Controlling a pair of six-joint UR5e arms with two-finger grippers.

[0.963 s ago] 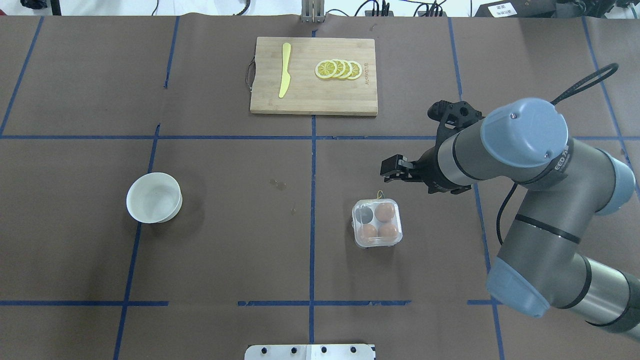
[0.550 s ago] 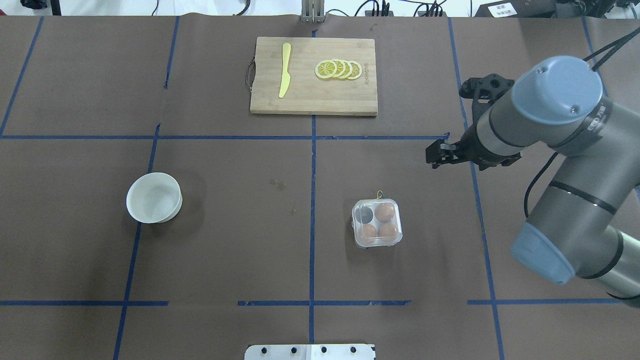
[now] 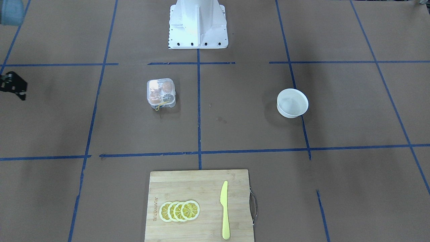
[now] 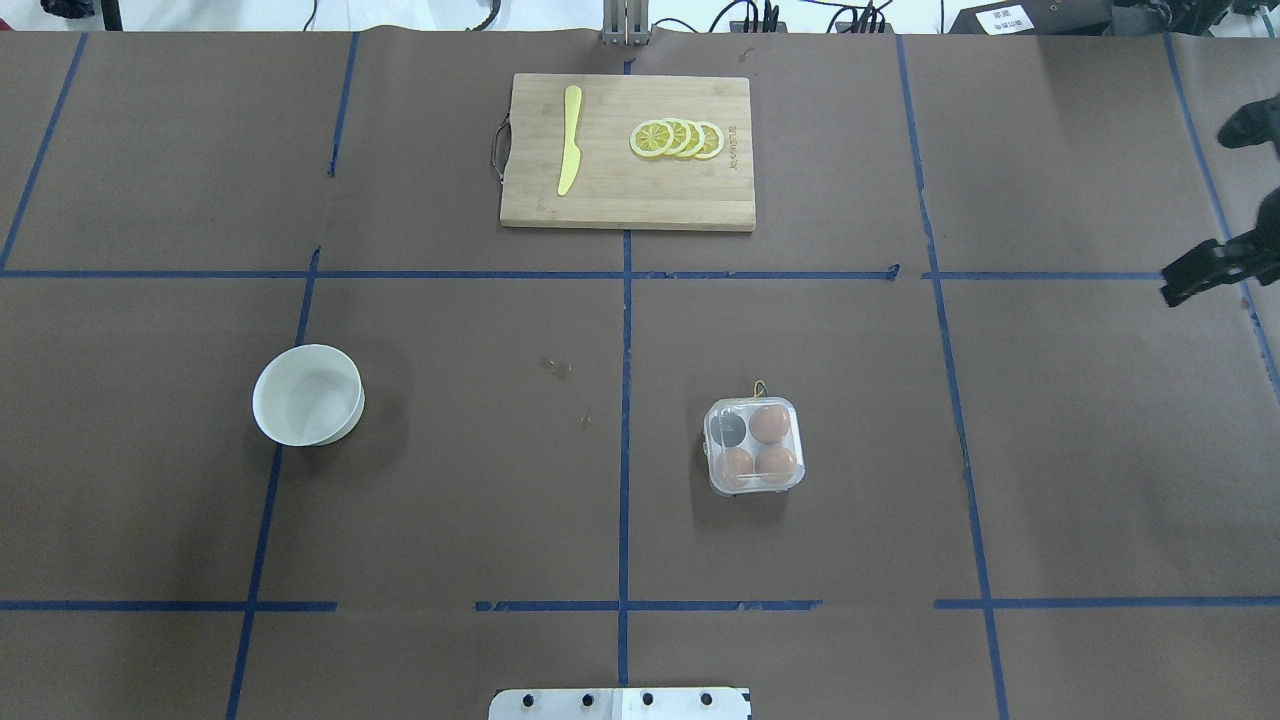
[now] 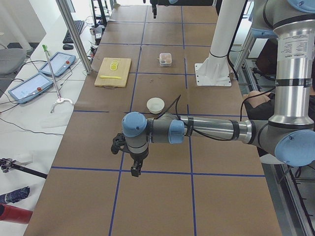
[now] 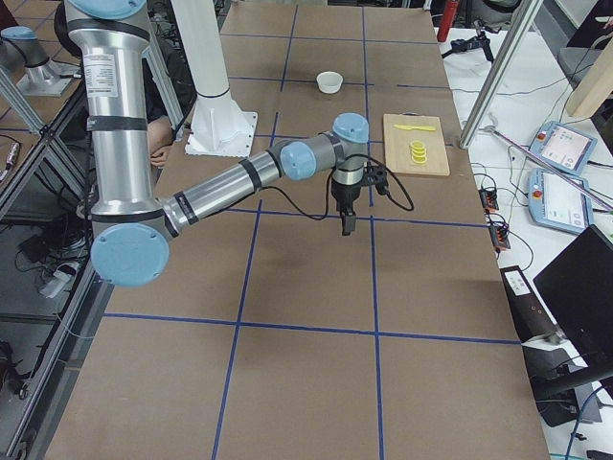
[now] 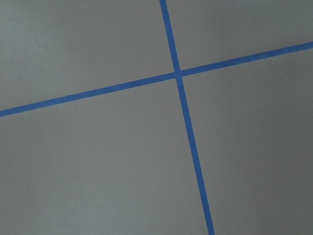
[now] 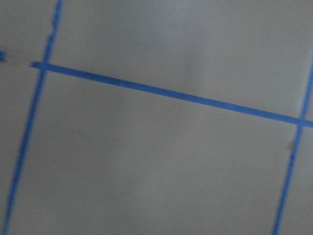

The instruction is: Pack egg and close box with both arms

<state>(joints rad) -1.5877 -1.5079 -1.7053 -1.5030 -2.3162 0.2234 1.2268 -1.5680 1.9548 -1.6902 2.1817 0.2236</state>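
The clear box (image 4: 754, 446) sits right of the table's middle with its lid down. It holds three orange-brown eggs (image 4: 770, 423) and one dark empty cup at its far left. It also shows in the front view (image 3: 160, 93) with its yellow string toward the cutting board. My right gripper (image 4: 1195, 275) is at the overhead view's right edge, far from the box; it is open and empty. It also shows in the front view (image 3: 12, 86). My left gripper (image 5: 135, 170) shows only in the exterior left view, far from the box; it is empty, but I cannot tell whether it is open or closed.
A white bowl (image 4: 308, 394) stands on the left. A wooden cutting board (image 4: 628, 200) at the far middle carries a yellow knife (image 4: 569, 140) and lemon slices (image 4: 677, 139). Both wrist views show only brown table cover with blue tape lines.
My right arm has swung away from the box to the right, until only its gripper shows at the overhead view's edge. The box and eggs have not moved.
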